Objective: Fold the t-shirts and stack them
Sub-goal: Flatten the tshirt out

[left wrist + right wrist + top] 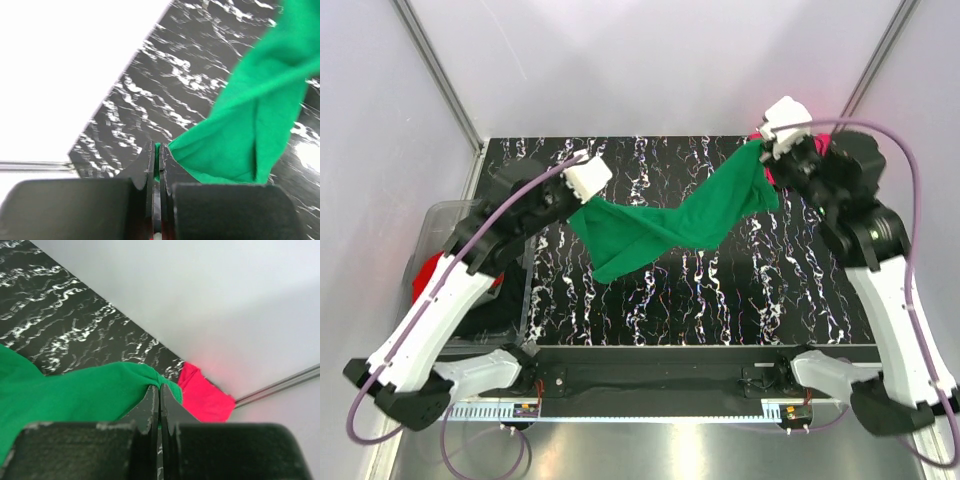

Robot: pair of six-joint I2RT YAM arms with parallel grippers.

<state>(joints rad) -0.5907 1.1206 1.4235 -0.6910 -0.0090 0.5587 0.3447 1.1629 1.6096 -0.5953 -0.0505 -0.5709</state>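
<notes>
A bright green t-shirt (670,225) hangs twisted between my two grippers above the black marbled table (720,290). My left gripper (582,195) is shut on its left end; in the left wrist view the cloth (250,125) is pinched between the closed fingers (158,155). My right gripper (765,150) is shut on its right end, seen in the right wrist view (160,387) with green cloth (75,395) draped left. A magenta-pink t-shirt (205,395) lies behind the right gripper at the back right corner. A red t-shirt (423,272) shows in the bin at left.
A clear plastic bin (445,215) stands at the table's left edge, under the left arm, with dark cloth (495,310) in it. White walls enclose the back and sides.
</notes>
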